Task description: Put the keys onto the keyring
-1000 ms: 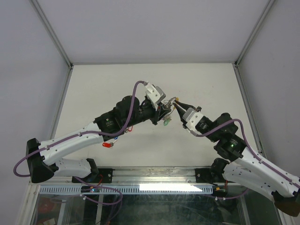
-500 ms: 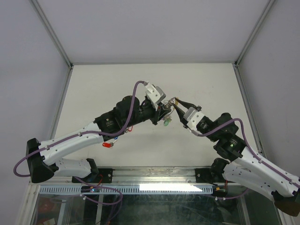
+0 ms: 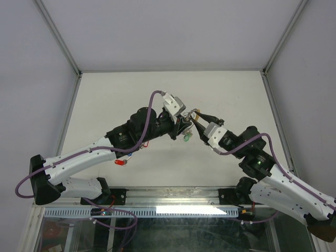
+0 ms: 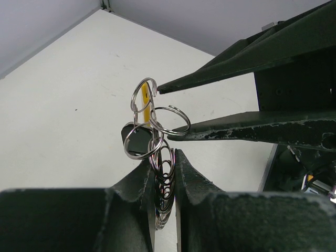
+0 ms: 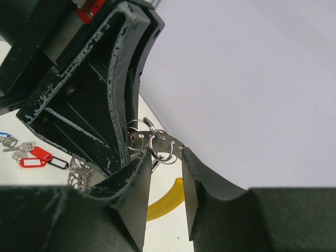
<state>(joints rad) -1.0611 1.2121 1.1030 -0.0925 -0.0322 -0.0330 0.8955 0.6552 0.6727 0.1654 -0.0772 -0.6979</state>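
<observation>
My left gripper [image 4: 161, 152] is shut on the keyring [image 4: 165, 176], a tight stack of silver wire loops, held above the table. Smaller rings [image 4: 171, 121] and a yellow tag [image 4: 144, 98] hang off its top. My right gripper [image 5: 165, 157] is open, its fingers [image 4: 220, 128] standing either side of one small ring [image 5: 163, 147] and a holed metal strip. From above, both grippers [image 3: 185, 125] [image 3: 195, 116] meet tip to tip, and a green tag [image 3: 187, 138] dangles below. More keys [image 5: 21, 149] with a red tag [image 5: 32, 159] lie on the table.
A red-tagged key [image 3: 121, 162] and a blue-tagged one [image 3: 129, 153] lie beside the left forearm. A black tag [image 5: 58, 164] lies by the red one. The white table [image 3: 105, 100] is walled by grey panels at the back and both sides.
My right gripper's jaws have spread apart around the small ring. Its arm has edged slightly towards the left gripper. The left gripper holds still, shut as before.
</observation>
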